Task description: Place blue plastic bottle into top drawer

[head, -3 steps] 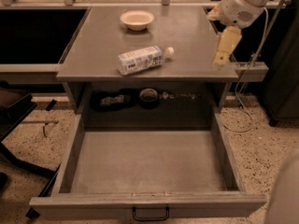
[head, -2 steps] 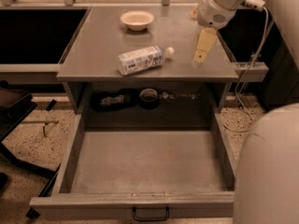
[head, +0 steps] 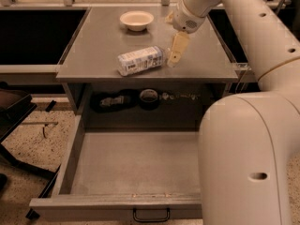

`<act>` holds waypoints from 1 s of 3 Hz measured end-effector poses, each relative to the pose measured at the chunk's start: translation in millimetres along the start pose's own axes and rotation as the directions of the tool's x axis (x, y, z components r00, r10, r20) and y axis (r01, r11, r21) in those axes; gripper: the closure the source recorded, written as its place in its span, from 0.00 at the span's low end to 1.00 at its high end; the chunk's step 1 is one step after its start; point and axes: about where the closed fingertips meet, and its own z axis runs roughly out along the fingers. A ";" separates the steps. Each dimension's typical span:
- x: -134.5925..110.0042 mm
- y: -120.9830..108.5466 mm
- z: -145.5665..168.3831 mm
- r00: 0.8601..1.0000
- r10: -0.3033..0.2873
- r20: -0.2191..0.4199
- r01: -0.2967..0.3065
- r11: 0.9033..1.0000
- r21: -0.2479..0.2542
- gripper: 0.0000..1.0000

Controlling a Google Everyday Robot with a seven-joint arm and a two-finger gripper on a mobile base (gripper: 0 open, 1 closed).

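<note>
The blue plastic bottle (head: 140, 60) lies on its side on the grey tabletop (head: 93, 46), near the front edge, its cap end towards the right. My gripper (head: 174, 60) points down just right of the bottle, at its cap end. The cap is hidden behind the gripper. The top drawer (head: 136, 165) is pulled out below the table, its flat bottom bare, with a small black loop handle (head: 151, 215) on its front.
A cream round bowl (head: 136, 20) sits at the back of the tabletop. Dark items (head: 149, 97) lie on the shelf under the tabletop, behind the drawer. My arm's large link (head: 248, 158) covers the drawer's right side. Speckled floor lies to the left.
My gripper has moved left across the tabletop from its right edge to the bottle's cap end. The arm now fills more of the right side. The bottle has not moved.
</note>
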 end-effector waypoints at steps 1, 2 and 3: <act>-20.0 -7.7 25.8 0.998 -0.022 0.052 0.023 0.999 -0.027 0.00; -39.0 -8.7 42.7 0.995 -0.045 0.087 0.050 0.997 -0.057 0.00; -53.2 -5.0 53.9 0.992 -0.061 0.106 0.071 0.993 -0.093 0.00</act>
